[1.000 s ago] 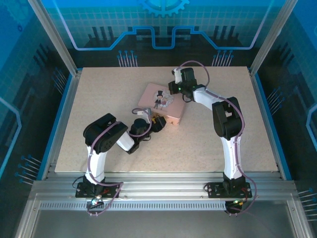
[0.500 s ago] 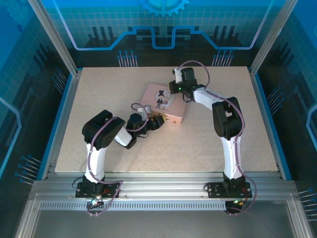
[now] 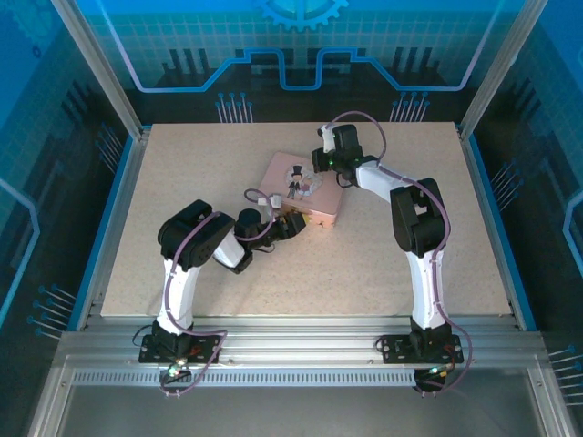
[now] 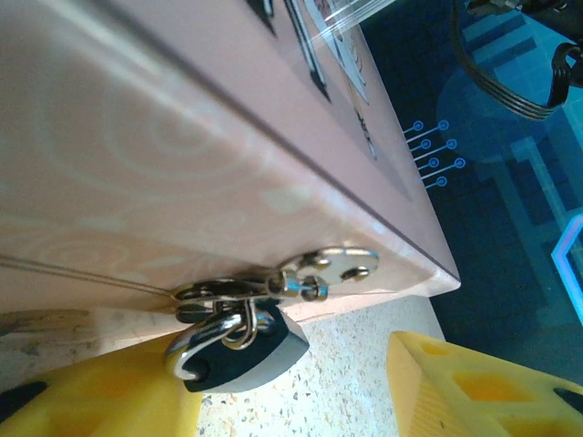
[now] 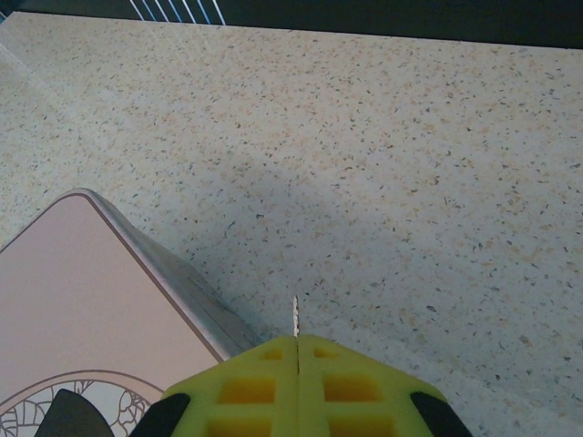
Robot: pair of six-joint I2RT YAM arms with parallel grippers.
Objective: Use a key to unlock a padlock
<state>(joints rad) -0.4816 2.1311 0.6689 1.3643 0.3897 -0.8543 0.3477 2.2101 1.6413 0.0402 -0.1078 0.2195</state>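
1. At the near side of the pink tin [image 3: 273,177], the left gripper [image 3: 293,224] faces the tin's side wall. Its two yellow fingers [image 4: 91,401] stand well apart and grip nothing.
2. The padlock [image 4: 244,357] hangs low on that same side wall, from a silvery hasp [image 4: 323,267] fixed to the tin, just above the speckled table [image 4: 351,378].
3. Its dark body sits just beside the finger at the lower left of the left wrist view. Whether the two touch cannot be told.
4. The padlock's pale metal shackle [image 4: 193,350] loops up through the ring of the hasp against the tin.
5. At the far right corner of the tin, the right gripper [image 3: 322,173] has its yellow fingers pressed together on the key [image 5: 295,317].
6. The key is a thin metal sliver that sticks out of the seam between the fingertips. It points over the table just past the tin's rounded corner and stands apart from the tin's edge.
7. The tin lies flat with its cartoon lid up, between the two grippers.
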